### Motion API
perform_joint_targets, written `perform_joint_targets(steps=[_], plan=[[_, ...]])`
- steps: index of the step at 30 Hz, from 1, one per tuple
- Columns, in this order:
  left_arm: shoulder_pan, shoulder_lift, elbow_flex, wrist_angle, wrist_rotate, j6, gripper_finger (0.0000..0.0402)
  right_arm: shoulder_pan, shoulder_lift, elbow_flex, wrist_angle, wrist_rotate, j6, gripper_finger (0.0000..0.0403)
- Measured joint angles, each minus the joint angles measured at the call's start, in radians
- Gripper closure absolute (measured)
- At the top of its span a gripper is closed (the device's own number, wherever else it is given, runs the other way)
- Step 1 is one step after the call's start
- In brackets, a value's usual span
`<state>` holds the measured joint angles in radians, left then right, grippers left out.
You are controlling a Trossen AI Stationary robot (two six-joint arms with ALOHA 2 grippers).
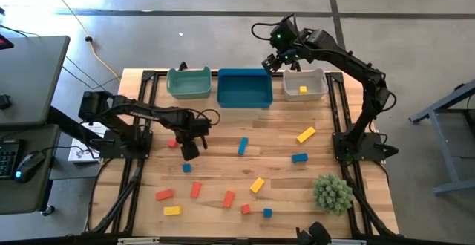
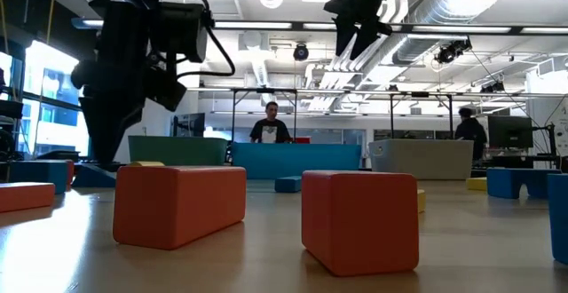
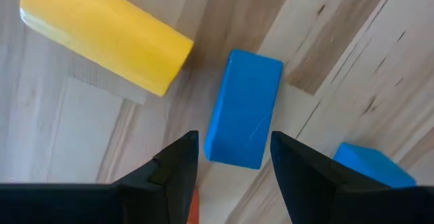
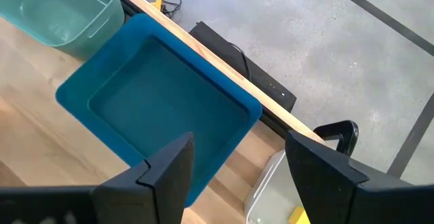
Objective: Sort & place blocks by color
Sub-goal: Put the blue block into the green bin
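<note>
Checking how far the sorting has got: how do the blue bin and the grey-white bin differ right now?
The blue bin is larger and holds nothing that shows; the grey-white bin is smaller and already holds one yellow block. The blue bin sits in the middle of the row, the grey-white bin at its right end, with the right gripper above its edge. Both are open-topped rectangular bins on the table's far side.

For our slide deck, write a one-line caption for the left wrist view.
Left gripper open above the wooden table, a blue block ahead between its fingers, a yellow block beyond.
</note>
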<state>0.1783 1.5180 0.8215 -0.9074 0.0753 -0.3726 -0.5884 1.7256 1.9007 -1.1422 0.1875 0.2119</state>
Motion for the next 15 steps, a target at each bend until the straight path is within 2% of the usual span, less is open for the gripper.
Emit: perform_joint_targets(steps=[15], plan=[[-0.002,0.032,-0.001,-0.018,0.004,0.055,0.0229,0.000,0.000,0.000,0.000,0.000,0.015,0.0181]])
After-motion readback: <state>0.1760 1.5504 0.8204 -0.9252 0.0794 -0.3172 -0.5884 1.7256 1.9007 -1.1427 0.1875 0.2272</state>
